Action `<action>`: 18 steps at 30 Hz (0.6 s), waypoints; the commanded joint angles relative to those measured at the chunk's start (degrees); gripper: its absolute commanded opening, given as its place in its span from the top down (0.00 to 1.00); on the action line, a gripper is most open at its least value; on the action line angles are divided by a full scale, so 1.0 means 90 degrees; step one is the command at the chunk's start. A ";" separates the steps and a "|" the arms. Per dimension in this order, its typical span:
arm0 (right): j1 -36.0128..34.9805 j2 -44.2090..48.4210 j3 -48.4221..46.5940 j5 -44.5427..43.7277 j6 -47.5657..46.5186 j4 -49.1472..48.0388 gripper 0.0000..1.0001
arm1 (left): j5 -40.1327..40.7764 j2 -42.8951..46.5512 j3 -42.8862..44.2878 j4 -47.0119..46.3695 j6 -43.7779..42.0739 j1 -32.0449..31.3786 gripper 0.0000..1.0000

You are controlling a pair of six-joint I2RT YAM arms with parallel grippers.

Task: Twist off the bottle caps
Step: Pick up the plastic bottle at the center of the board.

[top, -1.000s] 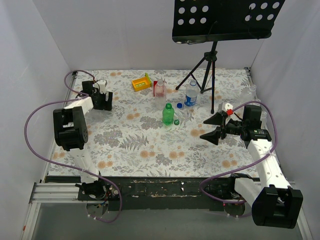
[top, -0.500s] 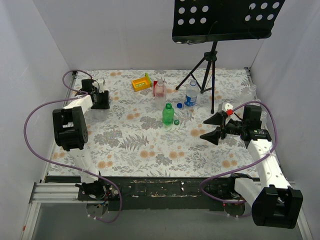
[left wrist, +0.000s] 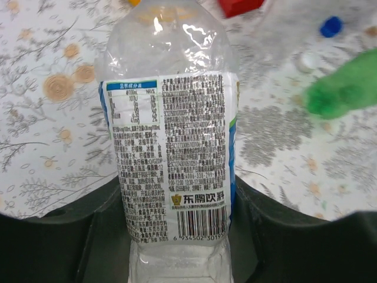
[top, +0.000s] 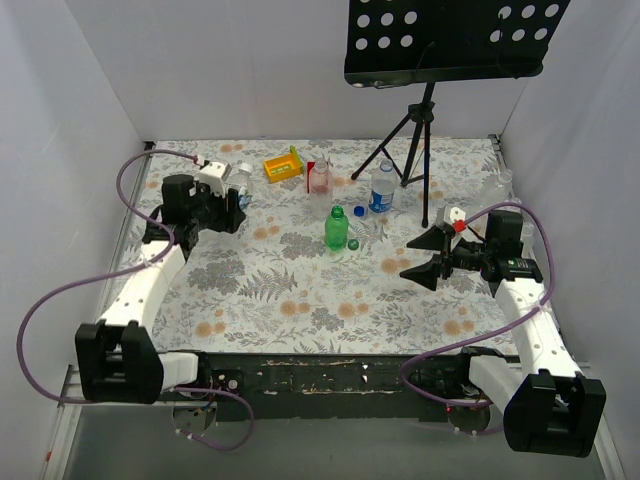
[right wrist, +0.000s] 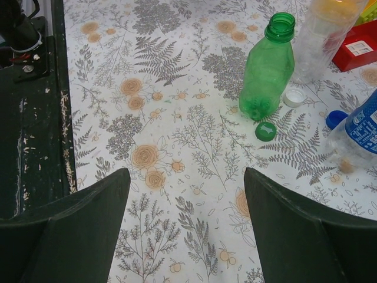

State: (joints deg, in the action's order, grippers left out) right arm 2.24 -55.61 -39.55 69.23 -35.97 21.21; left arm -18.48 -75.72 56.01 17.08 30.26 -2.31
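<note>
My left gripper [top: 222,200] is shut on a clear bottle with a white and blue label [left wrist: 171,147], held above the table's left side [top: 239,180]; its far end runs out of the wrist view, so no cap shows there. A green bottle [top: 336,228] stands uncapped mid-table, with a green cap [right wrist: 265,131], a white cap [right wrist: 293,96] and a blue cap [right wrist: 336,118] loose beside it. A blue-labelled bottle [top: 382,186] and a pinkish bottle [top: 319,178] stand behind. My right gripper [top: 428,258] hangs open and empty, right of the green bottle [right wrist: 268,68].
A yellow box [top: 283,165] and a red box [right wrist: 359,47] sit at the back near the pinkish bottle. A black tripod with a music stand [top: 420,150] stands at the back right. White walls close in three sides.
The left gripper has shut on the clear bottle at the far left. The arm then rose above the table's left side, carrying it. The right arm has not moved.
</note>
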 commanded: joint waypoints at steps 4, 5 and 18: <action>0.0015 -0.0070 -0.0146 0.0209 -0.0603 0.0630 0.14 | -0.1344 0.2103 -0.1027 -0.0218 -0.0003 -0.0466 0.99; 0.0015 -0.0090 -0.0272 0.0150 -0.0700 0.0805 0.14 | -0.1490 0.2376 -0.1125 -0.0218 0.0016 -0.0544 0.99; 0.0015 -0.0569 -0.2558 -0.0017 -0.2030 0.3854 0.15 | -0.3542 0.4048 -0.1770 -0.0228 0.0417 -0.1091 1.00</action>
State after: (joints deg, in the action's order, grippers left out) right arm 2.24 -60.84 -57.93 68.20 -51.51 47.40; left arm -43.70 -40.21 41.45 15.62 32.75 -10.28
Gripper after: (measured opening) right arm 0.853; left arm 0.495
